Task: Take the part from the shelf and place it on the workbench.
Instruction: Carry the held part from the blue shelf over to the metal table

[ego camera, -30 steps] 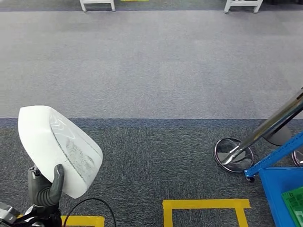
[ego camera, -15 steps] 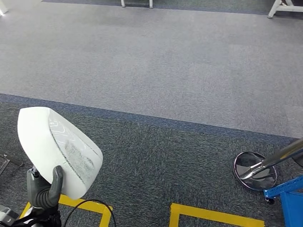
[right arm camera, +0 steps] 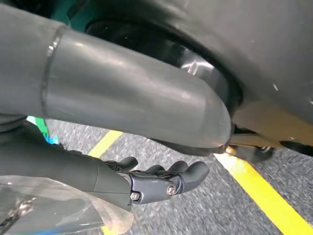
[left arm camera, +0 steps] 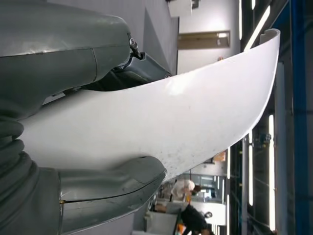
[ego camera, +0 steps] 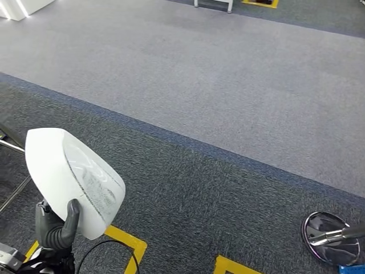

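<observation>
The part (ego camera: pixel 73 177) is a white, rounded shell with a scuffed, greyish face, and it stands upright at the lower left of the head view. My left hand (ego camera: pixel 56 228) grips it from below, thumb pressed against its front. The left wrist view shows the same white part (left arm camera: pixel 166 122) as a long curved edge clamped between my thumb (left arm camera: pixel 92 191) and the fingers behind it. My right hand (right arm camera: pixel 158 178) hangs low over the carpet, its dark fingers stretched out and holding nothing.
Grey carpet lies ahead, darker near me with a lighter band beyond. Yellow floor tape (ego camera: pixel 127 242) marks boxes at my feet. A chrome round post base (ego camera: pixel 331 240) sits at the lower right. White table legs (ego camera: pixel 213 4) stand far off. A dark frame (ego camera: pixel 11 142) is at the left edge.
The whole view has swung left: the chrome base and blue shelf slid to the right edge and the floor lines tilted. The part stays in my left hand's grip.
</observation>
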